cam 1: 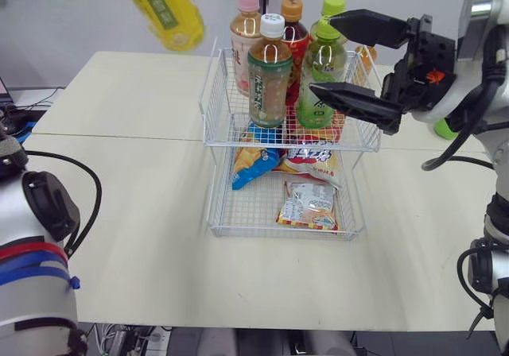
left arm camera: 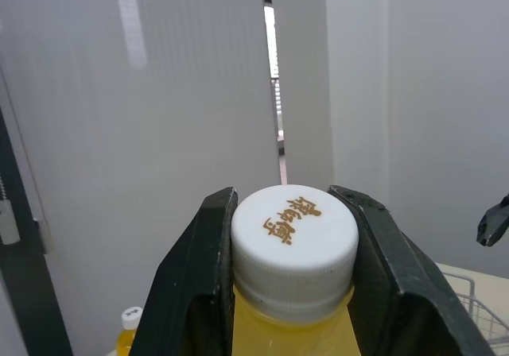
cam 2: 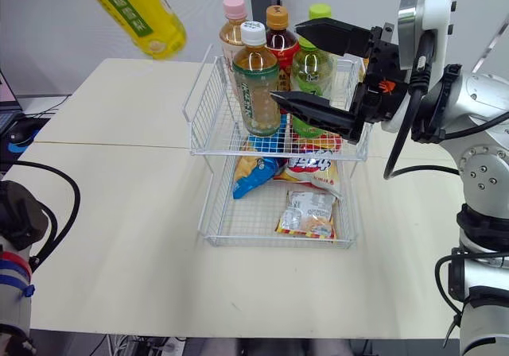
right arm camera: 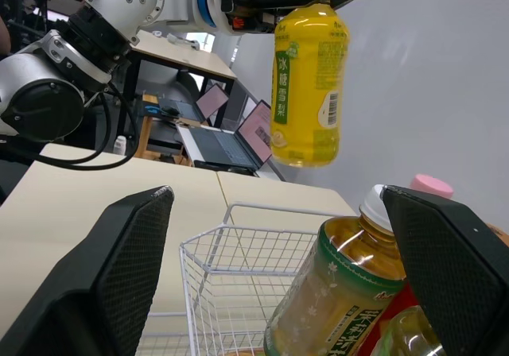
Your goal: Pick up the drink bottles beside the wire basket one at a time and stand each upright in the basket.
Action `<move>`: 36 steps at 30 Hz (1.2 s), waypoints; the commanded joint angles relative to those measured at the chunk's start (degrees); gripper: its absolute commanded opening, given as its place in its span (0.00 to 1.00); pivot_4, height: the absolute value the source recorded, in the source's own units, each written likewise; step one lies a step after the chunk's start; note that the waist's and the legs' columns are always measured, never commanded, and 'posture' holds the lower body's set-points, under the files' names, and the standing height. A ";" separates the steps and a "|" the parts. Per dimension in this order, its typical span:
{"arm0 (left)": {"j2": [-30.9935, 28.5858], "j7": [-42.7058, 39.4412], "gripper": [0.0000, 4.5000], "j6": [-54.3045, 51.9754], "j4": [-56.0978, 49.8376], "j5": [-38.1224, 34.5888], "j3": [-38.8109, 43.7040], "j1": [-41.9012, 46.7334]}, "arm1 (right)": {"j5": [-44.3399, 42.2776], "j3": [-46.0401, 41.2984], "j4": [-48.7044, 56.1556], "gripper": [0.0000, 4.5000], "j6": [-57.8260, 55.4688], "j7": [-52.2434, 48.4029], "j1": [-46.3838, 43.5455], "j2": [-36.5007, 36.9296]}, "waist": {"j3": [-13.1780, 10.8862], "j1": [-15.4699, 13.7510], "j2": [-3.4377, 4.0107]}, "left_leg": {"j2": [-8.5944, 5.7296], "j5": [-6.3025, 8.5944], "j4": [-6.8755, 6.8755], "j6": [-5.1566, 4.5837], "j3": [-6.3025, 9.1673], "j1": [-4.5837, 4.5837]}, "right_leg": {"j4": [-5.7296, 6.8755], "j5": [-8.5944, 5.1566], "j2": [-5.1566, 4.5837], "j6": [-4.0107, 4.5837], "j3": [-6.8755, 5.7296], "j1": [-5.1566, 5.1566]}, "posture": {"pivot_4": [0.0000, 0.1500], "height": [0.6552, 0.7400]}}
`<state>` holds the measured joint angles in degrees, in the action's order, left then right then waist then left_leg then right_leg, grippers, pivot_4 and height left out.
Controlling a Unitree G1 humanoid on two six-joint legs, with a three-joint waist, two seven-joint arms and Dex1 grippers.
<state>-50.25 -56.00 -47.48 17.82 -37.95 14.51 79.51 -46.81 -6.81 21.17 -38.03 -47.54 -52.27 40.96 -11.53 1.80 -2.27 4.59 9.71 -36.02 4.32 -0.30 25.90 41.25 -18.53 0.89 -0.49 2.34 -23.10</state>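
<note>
High above the desk (cam 1: 135, 213), left of the wire basket (cam 1: 219, 94): yellow bottle (cam 1: 163, 10) hanging tilted, pinched by its cap in left tool (left arm camera: 290, 205); right tool (cam 1: 318, 54) gaping wide at the upper tier. Could slip from so small a grip, or knock the standing bottles (cam 1: 269, 74) going in

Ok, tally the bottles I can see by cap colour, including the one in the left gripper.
Pink cap: 1
Orange cap: 1
Green cap: 2
White cap: 2, one in the basket, one on the yellow bottle in the left gripper
Total: 6 bottles
</note>
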 commanded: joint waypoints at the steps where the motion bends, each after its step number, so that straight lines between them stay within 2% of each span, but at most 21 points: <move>1: 1.14 -0.90 0.31 0.57 -2.83 -0.36 -1.29 0.80 | -0.17 -1.76 2.77 1.00 0.69 1.65 0.69 -0.07 | 0.00 -0.01 0.00 | 0.00 0.00 0.00 0.00 -0.01 0.00 | 0.00 0.00 0.00 0.00 0.01 0.00 | 1.00 1.00; 8: 7.34 1.10 0.31 2.43 -2.11 0.69 -2.35 0.06 | -1.38 -2.93 5.25 1.00 -0.14 3.29 2.36 0.24 | 0.00 -0.09 0.00 | -0.02 0.00 -0.01 0.00 -0.03 0.05 | -0.03 0.00 -0.02 0.00 0.04 -0.04 | 1.00 1.00; 20: 10.45 -0.07 0.31 6.58 -2.98 4.80 -6.47 -7.52 | -3.96 -4.22 7.91 1.00 -1.72 5.50 3.85 1.71 | 0.01 0.00 0.03 | -0.01 0.00 -0.03 0.00 -0.08 0.04 | 0.01 0.00 -0.01 0.01 0.10 -0.06 | 1.00 1.00; 29: 13.00 -0.78 0.31 8.99 -2.71 6.57 -7.91 -9.89 | -5.03 -4.61 8.60 1.00 -2.32 6.11 4.31 2.57 | 0.01 -0.02 0.03 | -0.03 -0.01 -0.03 0.00 -0.07 0.03 | 0.01 0.00 -0.01 0.01 0.10 -0.04 | 1.00 1.00; 31: 12.85 -1.27 0.47 9.16 -2.79 6.69 -7.94 -10.08 | -5.09 -4.64 8.64 1.00 -2.38 6.10 4.35 2.67 | 0.01 -0.02 0.03 | -0.03 -0.01 -0.03 0.00 -0.08 0.04 | 0.01 0.00 -0.01 0.01 0.11 -0.05 | 1.00 1.00; 36: 11.15 -2.21 0.78 8.63 -2.94 6.59 -6.98 -9.87 | -4.99 -4.67 8.58 1.00 -2.29 5.98 4.52 2.83 | 0.01 0.03 0.03 | -0.03 -0.01 -0.03 0.00 -0.08 0.03 | 0.02 0.01 -0.01 0.01 0.10 -0.04 | 1.00 1.00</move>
<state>-37.43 -57.64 -39.43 17.32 -31.24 6.35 68.88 -50.91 -9.51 28.51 -40.75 -41.66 -47.77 42.78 -11.52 1.84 -2.25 4.56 9.71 -36.05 4.32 -0.38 25.93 41.26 -18.52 0.88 -0.48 2.45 -23.15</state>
